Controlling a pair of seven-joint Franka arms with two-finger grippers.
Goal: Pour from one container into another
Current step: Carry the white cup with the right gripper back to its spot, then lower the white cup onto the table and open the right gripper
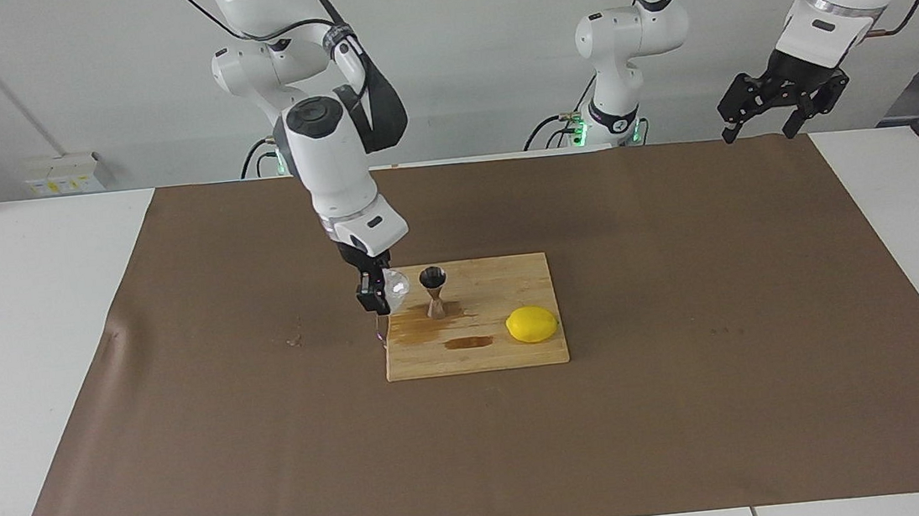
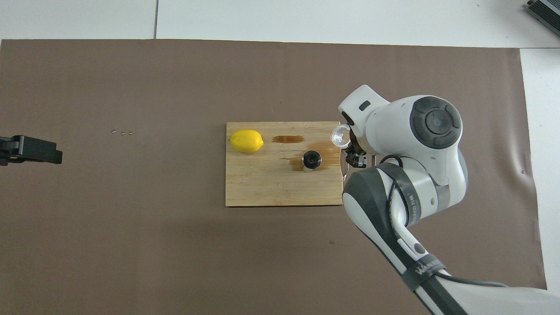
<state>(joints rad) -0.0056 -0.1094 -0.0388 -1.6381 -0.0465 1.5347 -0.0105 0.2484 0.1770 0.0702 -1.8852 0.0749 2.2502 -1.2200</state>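
Observation:
The steel jigger (image 1: pixel 433 289) (image 2: pixel 312 159) stands upright on the wooden board (image 1: pixel 519 353) (image 2: pixel 253 188), its top cone dark inside. My right gripper (image 1: pixel 376 294) (image 2: pixel 351 148) is shut on the clear glass cup (image 1: pixel 394 287) (image 2: pixel 340 135). It holds the cup in the air over the board's edge at the right arm's end, beside the jigger and apart from it. My left gripper (image 1: pixel 759 126) (image 2: pixel 43 151) waits open and raised over the left arm's end of the table, holding nothing.
A yellow lemon (image 1: pixel 532 324) (image 2: pixel 246 141) lies on the board toward the left arm's end. Brown wet stains (image 1: pixel 426 329) (image 2: pixel 288 139) mark the board around the jigger. A brown paper sheet (image 1: pixel 692 396) covers the table.

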